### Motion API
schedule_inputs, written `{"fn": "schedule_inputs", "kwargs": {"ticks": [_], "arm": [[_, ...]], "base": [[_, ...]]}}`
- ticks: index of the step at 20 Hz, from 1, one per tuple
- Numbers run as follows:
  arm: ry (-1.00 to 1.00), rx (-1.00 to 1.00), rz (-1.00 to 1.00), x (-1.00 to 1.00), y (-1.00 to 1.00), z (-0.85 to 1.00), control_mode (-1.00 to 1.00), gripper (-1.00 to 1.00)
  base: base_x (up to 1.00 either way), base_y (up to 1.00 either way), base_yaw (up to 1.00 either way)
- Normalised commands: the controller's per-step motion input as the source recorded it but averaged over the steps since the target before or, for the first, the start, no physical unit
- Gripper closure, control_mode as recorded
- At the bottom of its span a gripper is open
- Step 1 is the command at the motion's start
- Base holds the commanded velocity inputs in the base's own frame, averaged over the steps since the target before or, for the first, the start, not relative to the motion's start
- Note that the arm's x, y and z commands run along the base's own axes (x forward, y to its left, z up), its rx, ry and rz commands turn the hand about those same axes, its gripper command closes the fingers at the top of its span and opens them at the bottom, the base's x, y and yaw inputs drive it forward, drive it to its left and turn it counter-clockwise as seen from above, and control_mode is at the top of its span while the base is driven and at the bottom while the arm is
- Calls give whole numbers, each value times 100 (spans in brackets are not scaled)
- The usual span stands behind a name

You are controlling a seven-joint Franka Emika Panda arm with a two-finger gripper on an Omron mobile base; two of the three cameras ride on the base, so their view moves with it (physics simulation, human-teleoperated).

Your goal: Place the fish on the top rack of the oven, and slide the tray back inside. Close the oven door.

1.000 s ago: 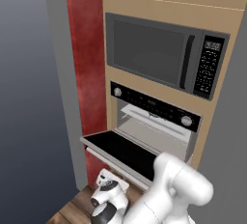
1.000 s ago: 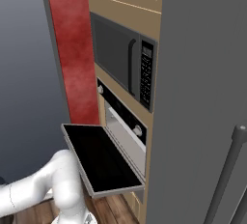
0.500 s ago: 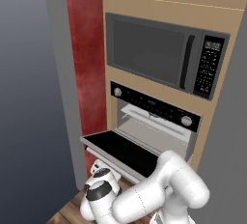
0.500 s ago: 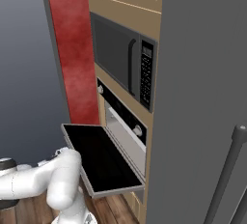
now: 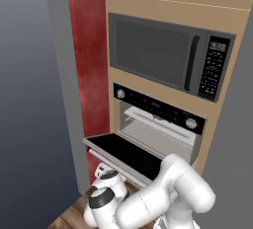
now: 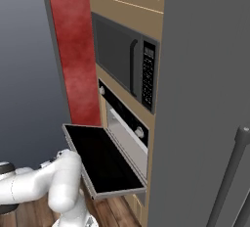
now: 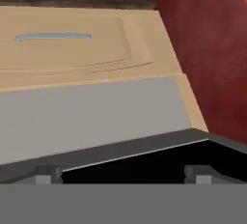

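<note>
Swung higher and leftward since a second ago, the arm (image 5: 163,193) reaches under the dropped oven door (image 5: 123,151), its pincer (image 7: 123,172) released, apparently to lift it shut; the rack (image 5: 158,123) sits inside the oven (image 5: 158,124).

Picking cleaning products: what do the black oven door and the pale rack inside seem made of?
The wide black oven door, hanging open, looks like glossy dark glass in a pale metal-like edge. The flat silver-grey top rack looks like brushed metal, judged by colour alone.
</note>
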Motion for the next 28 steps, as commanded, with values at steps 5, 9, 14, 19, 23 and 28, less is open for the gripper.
{"fn": "schedule_inputs", "kwargs": {"ticks": [5,9,14,19,23,28], "arm": [[-7,-25,-24,5,-100,58,-100,-100],[-12,-30,-24,8,-100,62,-100,-100],[-11,-40,-31,22,-89,55,-100,-100],[-4,-45,-34,33,-79,51,-100,-100],[-8,-52,-32,50,-53,44,-100,-100],[-13,-50,-33,59,-40,41,-100,-100]], "base": [[0,0,0],[0,0,0],[0,0,0],[0,0,0],[0,0,0],[0,0,0]]}}
